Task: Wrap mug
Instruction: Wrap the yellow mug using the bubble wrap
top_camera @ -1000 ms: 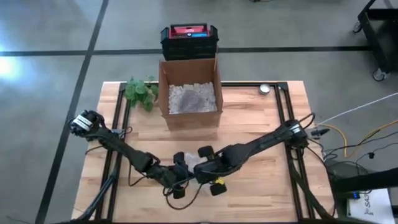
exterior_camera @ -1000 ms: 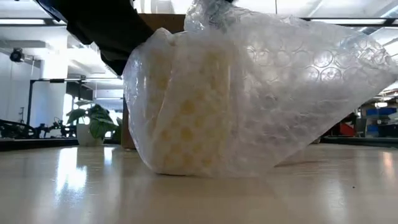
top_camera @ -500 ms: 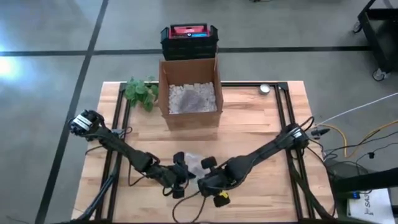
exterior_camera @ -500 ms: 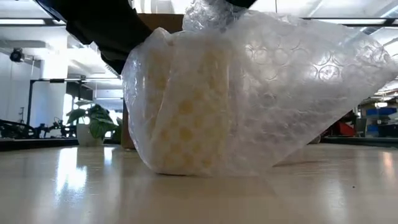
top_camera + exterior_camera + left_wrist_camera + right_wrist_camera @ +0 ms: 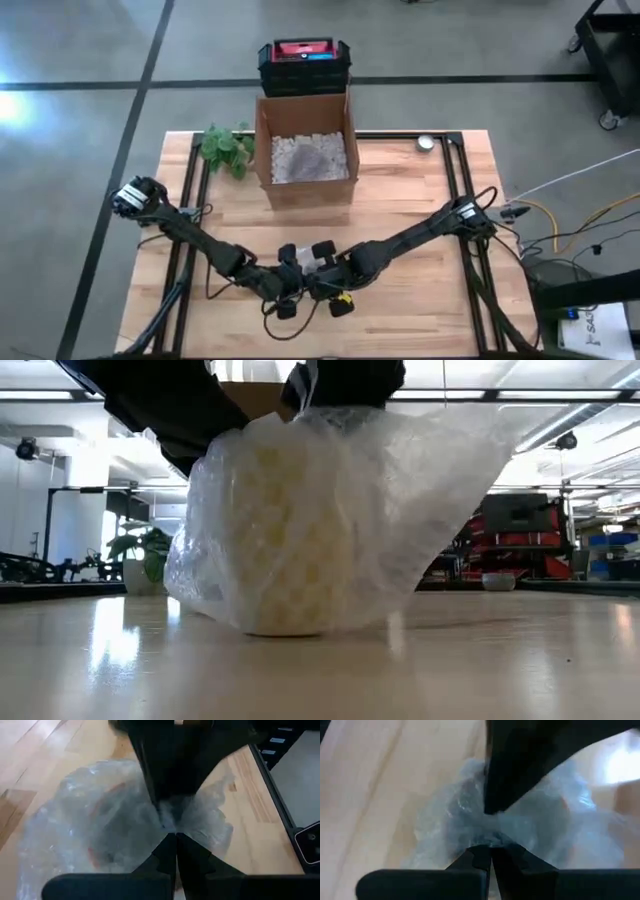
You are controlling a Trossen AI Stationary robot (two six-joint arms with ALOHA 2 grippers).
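Both grippers, left (image 5: 176,837) and right (image 5: 490,850), clamp the wrap (image 5: 400,500) gathered atop the mug (image 5: 285,540); next, twisting it closed.

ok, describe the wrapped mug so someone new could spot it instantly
Start at the open cardboard box on the wooden table's far edge, then come to the near edge where both arms meet. The mug stands there between the left claw and right claw: the only thing swathed in clear bubble wrap.
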